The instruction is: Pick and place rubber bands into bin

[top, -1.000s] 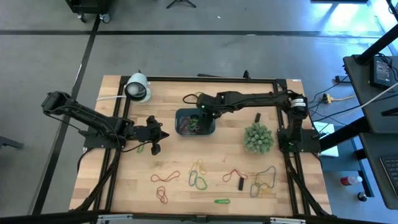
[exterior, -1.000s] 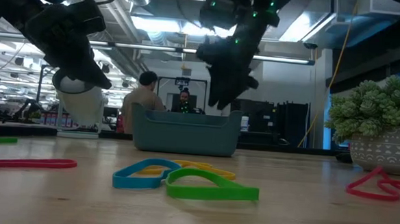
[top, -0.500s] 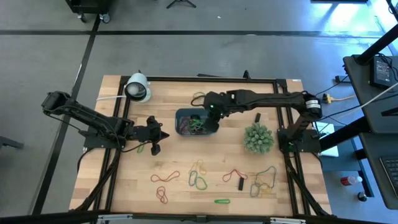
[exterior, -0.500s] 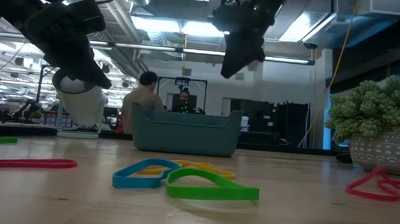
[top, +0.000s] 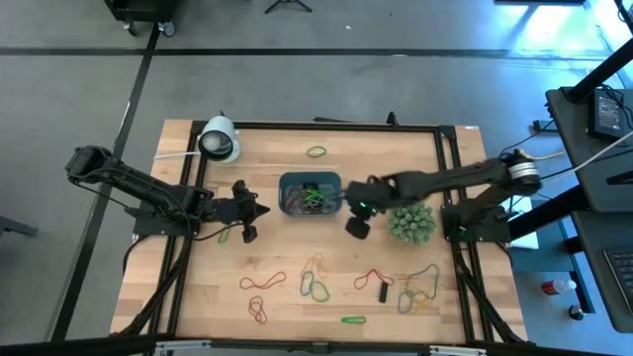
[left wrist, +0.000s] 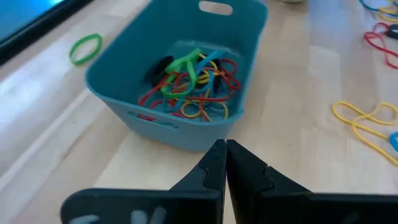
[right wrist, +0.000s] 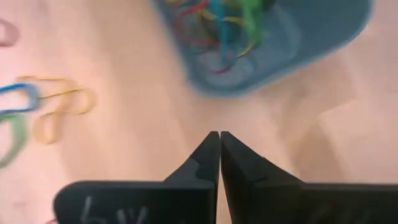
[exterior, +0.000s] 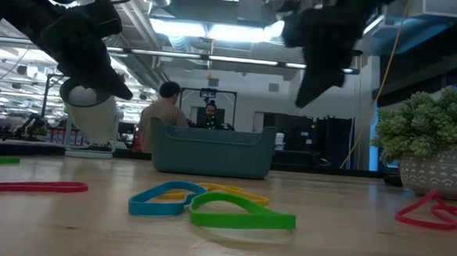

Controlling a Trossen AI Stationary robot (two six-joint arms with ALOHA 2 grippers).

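The teal bin (top: 311,177) stands mid-table with a tangle of red, green, yellow and blue rubber bands (top: 310,197) inside. My right gripper (top: 354,225) hovers just right of the bin and nearer the front, shut with nothing in it; its wrist view shows the closed tips (right wrist: 219,134) over bare wood beside the bin (right wrist: 323,31). To the left of the bin waits my left gripper (top: 261,211), pointing at it, shut and empty (left wrist: 222,144). Loose bands lie toward the front: red (top: 262,282), yellow, green and blue (top: 316,278), green (top: 353,319).
A spiky green plant (top: 410,220) stands close to the right gripper's right side. The white dome (top: 220,138) sits at the back left. One green band (top: 316,151) lies behind the bin. Small black blocks (top: 408,186) (top: 384,290) and a band cluster (top: 420,287) are on the right.
My right gripper has shut and swung from above the bin to its right front side. The left arm has stayed put.
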